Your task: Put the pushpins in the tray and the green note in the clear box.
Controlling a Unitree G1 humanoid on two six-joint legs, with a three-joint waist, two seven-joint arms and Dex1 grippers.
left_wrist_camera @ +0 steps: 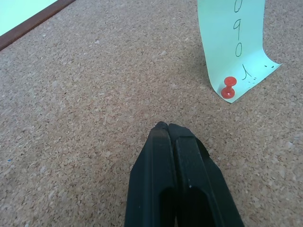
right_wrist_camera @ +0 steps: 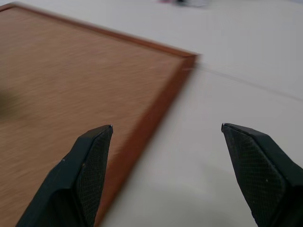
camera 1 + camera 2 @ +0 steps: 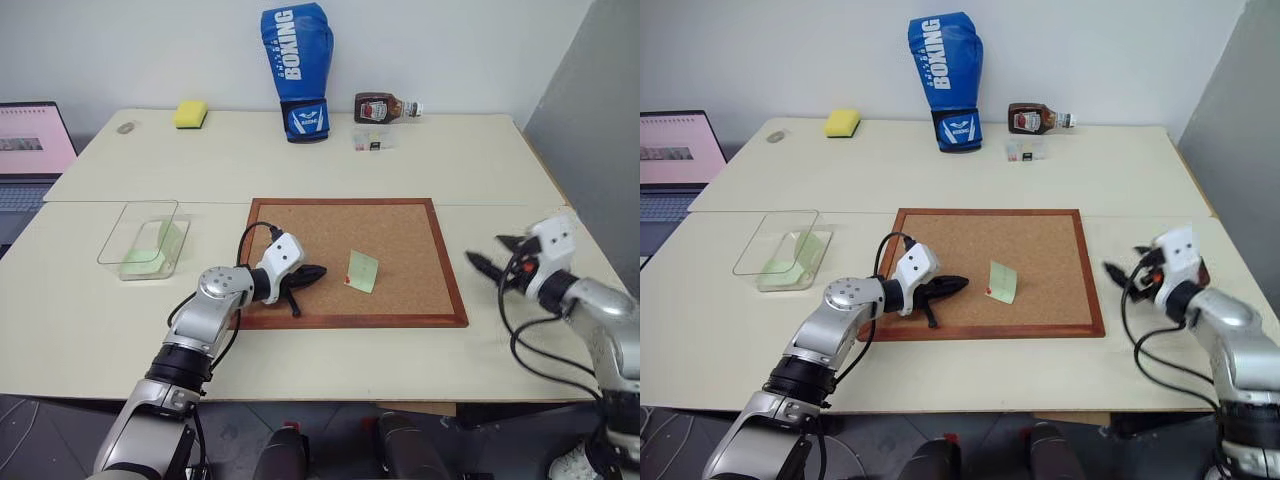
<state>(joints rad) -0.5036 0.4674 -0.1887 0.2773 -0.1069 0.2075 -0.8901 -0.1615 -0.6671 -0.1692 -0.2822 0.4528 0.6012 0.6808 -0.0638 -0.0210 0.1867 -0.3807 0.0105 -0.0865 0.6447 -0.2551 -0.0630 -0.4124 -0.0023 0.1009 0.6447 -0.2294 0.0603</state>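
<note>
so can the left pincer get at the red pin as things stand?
Probably yes. The left pincer is shut over bare cork board, pointing toward the red pushpin holding the green note; nothing lies between. It must open first.

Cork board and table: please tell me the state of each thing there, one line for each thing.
green note: on the cork board, pinned at one corner, curling up
red pushpin: stuck through the note
clear box: open, a green sheet inside
left gripper: shut, empty, over the cork
right gripper: open, empty, beside the board's edge
ketchup bottle: lying down

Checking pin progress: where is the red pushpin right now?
The red pushpin is stuck through a corner of the green note on the cork board, just ahead of the shut left pincer.
</note>
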